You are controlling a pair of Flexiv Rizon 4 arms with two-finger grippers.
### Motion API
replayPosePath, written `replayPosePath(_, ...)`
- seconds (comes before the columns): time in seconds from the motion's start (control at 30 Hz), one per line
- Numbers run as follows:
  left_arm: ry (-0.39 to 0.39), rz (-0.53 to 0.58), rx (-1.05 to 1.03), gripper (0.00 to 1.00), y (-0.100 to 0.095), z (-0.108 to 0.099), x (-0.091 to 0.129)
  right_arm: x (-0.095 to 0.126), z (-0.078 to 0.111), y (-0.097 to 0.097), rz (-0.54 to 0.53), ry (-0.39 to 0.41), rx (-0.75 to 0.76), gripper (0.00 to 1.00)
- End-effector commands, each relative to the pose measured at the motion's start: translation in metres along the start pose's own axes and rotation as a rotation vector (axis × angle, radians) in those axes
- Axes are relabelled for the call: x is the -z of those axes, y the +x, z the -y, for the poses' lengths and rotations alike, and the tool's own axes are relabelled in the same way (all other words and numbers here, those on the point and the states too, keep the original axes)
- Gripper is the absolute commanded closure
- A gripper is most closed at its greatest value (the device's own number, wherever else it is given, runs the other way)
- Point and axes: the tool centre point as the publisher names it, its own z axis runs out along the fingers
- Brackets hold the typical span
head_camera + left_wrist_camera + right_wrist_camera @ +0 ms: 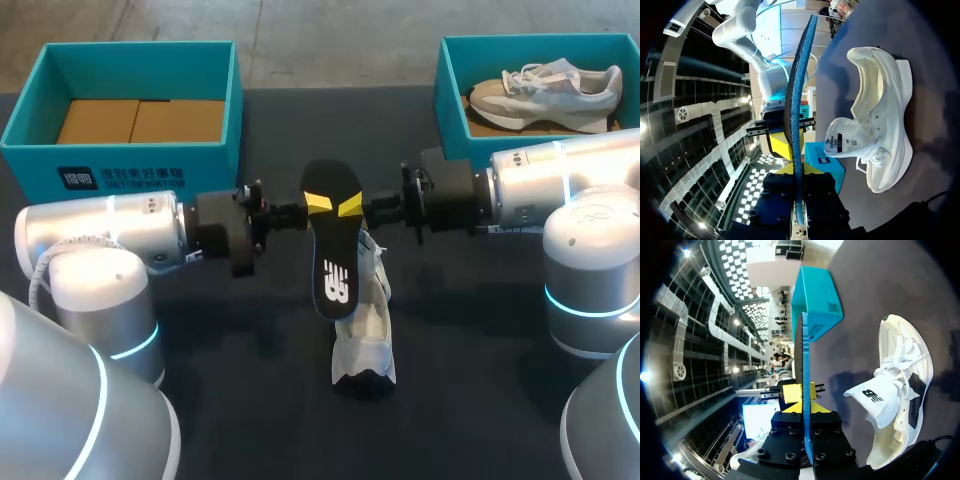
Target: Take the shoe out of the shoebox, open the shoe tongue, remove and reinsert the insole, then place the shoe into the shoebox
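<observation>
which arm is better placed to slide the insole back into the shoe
Probably right: left gripper and right gripper both pinch the insole, but the white shoe lies toward the right arm's side.

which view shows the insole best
The head view: the insole shows nearly its whole black face there, held above the white shoe. Both wrist views catch it only edge-on, as a thin blue strip.

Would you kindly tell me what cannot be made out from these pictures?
- Head view: the black foam insole covers part of the white lace-up shoe.
- Wrist views: the insole shows edge-on, its faces hidden; the shoe's upper hides its toe interior.
- Head view: the insole hides the lower fingers of the left gripper and right gripper.
</observation>
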Motion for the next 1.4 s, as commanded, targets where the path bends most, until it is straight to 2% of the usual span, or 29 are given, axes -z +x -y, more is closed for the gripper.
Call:
replayPosePath(0.03, 0.002, 0.000, -0.003, 1.00, 0.000, -0.001, 0.001, -0.002, 0.001, 0.000, 0.000, -0.001, -0.004, 1.00)
replayPosePath(0.07, 0.002, 0.000, -0.004, 1.00, 0.000, -0.001, 0.001, -0.002, 0.001, 0.000, -0.002, -0.001, -0.006, 0.91)
replayPosePath(0.1, 0.001, 0.000, -0.004, 1.00, -0.001, -0.001, 0.001, -0.002, 0.001, 0.000, -0.003, -0.001, -0.008, 0.43)
replayPosePath(0.13, 0.001, 0.001, -0.005, 1.00, -0.001, -0.001, 0.001, -0.002, 0.002, 0.001, -0.004, -0.004, -0.010, 0.00)
replayPosePath(0.53, 0.036, 0.003, 0.041, 1.00, -0.005, 0.007, 0.006, 0.007, 0.005, -0.003, 0.023, -0.022, -0.022, 0.00)
replayPosePath(0.97, 0.062, -0.094, 0.087, 1.00, -0.011, 0.025, 0.023, 0.047, 0.013, -0.021, 0.108, -0.099, -0.070, 0.00)
replayPosePath(1.4, 0.155, -0.152, 0.226, 1.00, -0.023, 0.049, 0.034, 0.079, 0.024, -0.038, 0.247, -0.107, -0.103, 0.00)
